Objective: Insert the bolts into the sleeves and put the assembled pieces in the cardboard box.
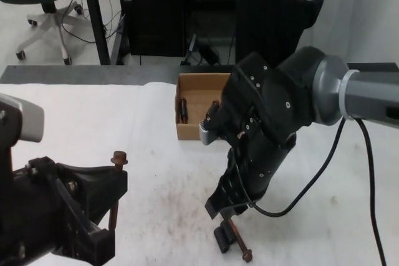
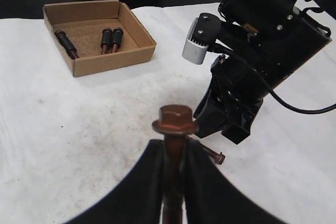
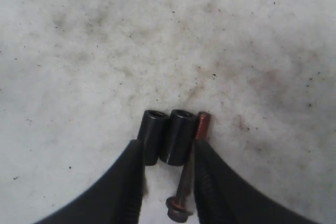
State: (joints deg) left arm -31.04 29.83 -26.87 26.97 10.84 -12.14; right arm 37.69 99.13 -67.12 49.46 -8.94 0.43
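The left gripper (image 2: pixel 174 149) is clamped on a bolt (image 2: pixel 176 123), holding it upright with the head up over the white bench (image 2: pixel 73 129). The right gripper (image 3: pixel 169 149) sits low, its fingers parted around two black sleeves (image 3: pixel 181 136) and a second bolt (image 3: pixel 186 183) lying on the bench. Beyond them, the cardboard box (image 2: pixel 113 62) holds three assembled pieces (image 2: pixel 111 39).

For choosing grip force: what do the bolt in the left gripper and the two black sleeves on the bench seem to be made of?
Bolt: probably metal, dull reddish-brown finish, maybe rust or coating; flanged hex head. Sleeves: smooth matte black tubes; plastic, rubber or blackened metal, cannot tell which.
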